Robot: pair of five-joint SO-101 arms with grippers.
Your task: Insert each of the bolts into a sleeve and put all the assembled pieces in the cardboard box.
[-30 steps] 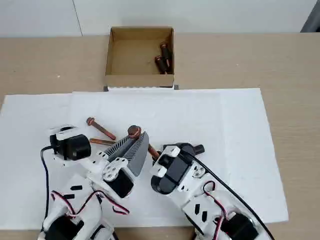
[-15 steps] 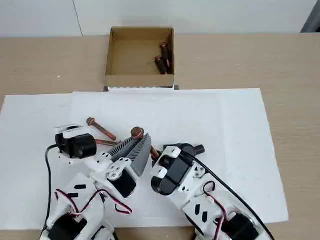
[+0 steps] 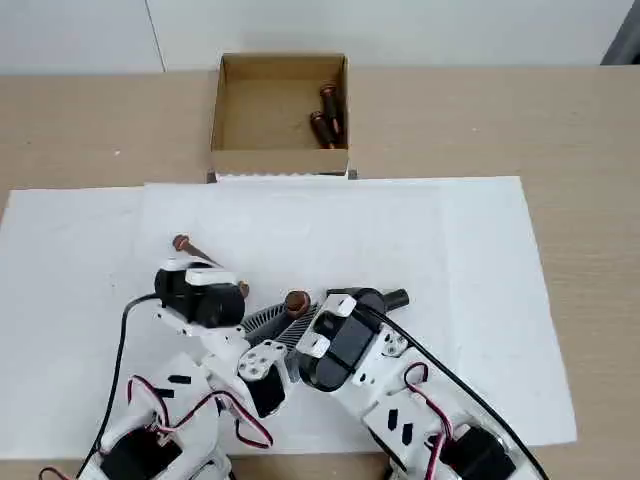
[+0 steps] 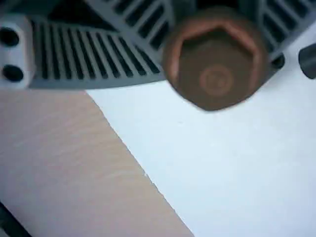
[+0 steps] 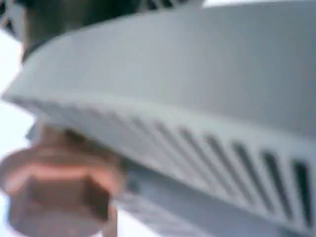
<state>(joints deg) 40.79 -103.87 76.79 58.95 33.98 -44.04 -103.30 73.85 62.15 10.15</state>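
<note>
My left gripper (image 3: 283,316) is shut on a copper bolt (image 3: 296,301), whose hex head (image 4: 215,64) sits between the grey ribbed fingers (image 4: 89,59). The bolt is right against my right gripper (image 3: 338,303), which is shut on a dark sleeve; another sleeve's end (image 3: 397,297) sticks out beyond the arm. Close up in the right wrist view are a grey ribbed finger (image 5: 197,123) and the bolt head (image 5: 54,192). A loose bolt (image 3: 184,244) lies on the white sheet, partly under the left arm. The cardboard box (image 3: 228,110) at the back holds assembled pieces (image 3: 325,115).
The white sheet (image 3: 450,240) covers the front of the wooden table (image 3: 500,110). Both arms crowd its front middle, wires trailing. The box stands just beyond the sheet's far edge.
My left arm has swung right and nearer, carrying the bolt up to the right gripper. A second loose bolt is now mostly covered by the left arm. The right arm has barely moved.
</note>
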